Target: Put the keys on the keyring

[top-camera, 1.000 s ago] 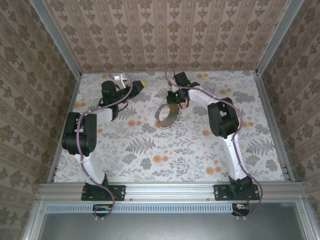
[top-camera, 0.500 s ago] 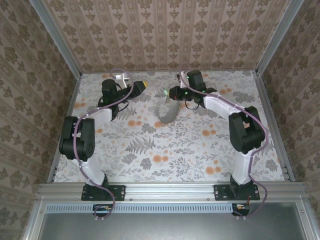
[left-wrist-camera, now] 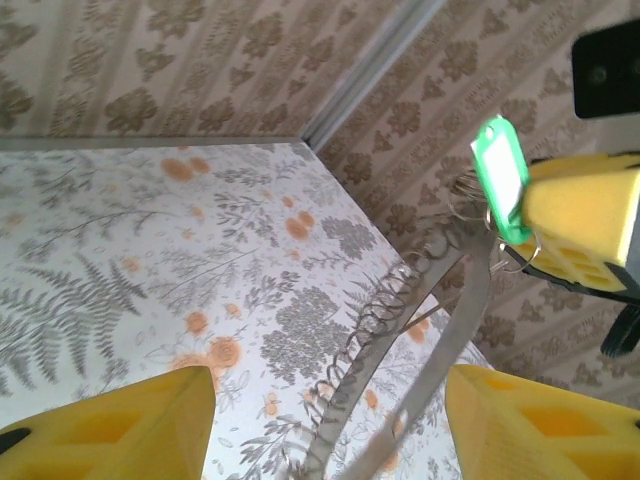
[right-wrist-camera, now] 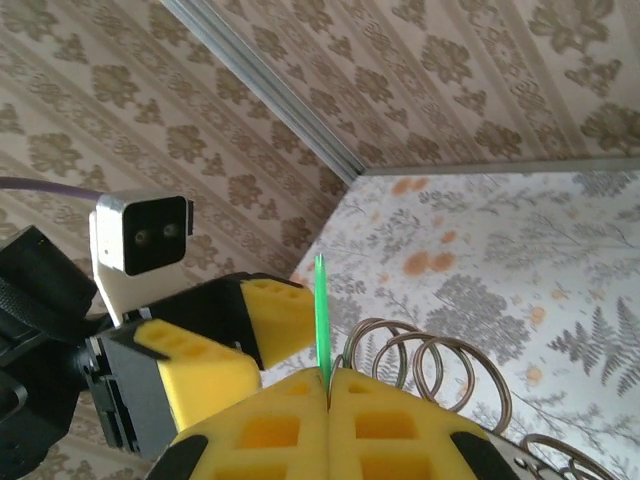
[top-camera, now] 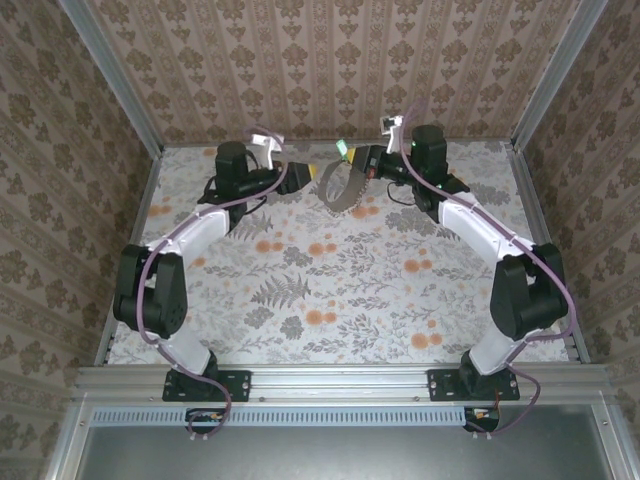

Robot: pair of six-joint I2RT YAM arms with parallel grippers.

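At 12 o'clock above the worktop (top-camera: 400, 300), my right end effector (right-wrist-camera: 328, 380) pinches the key (left-wrist-camera: 500, 180), the keyring (top-camera: 340, 188) hanging just beside it, my left end effector (left-wrist-camera: 330, 420) spread; threading, I judge, is not finished.

The scene was lit brightly and evenly by diffuse light, and only faint, soft shadows were cast on the table (top-camera: 330, 290) beneath the arms. In the left wrist view the near yellow fingers (left-wrist-camera: 130, 425) were blurred and the keyring (left-wrist-camera: 445, 350) was smeared. A pale sheen was caught on the green key (left-wrist-camera: 500, 180). The far wall (top-camera: 330, 70) was rendered sharply.
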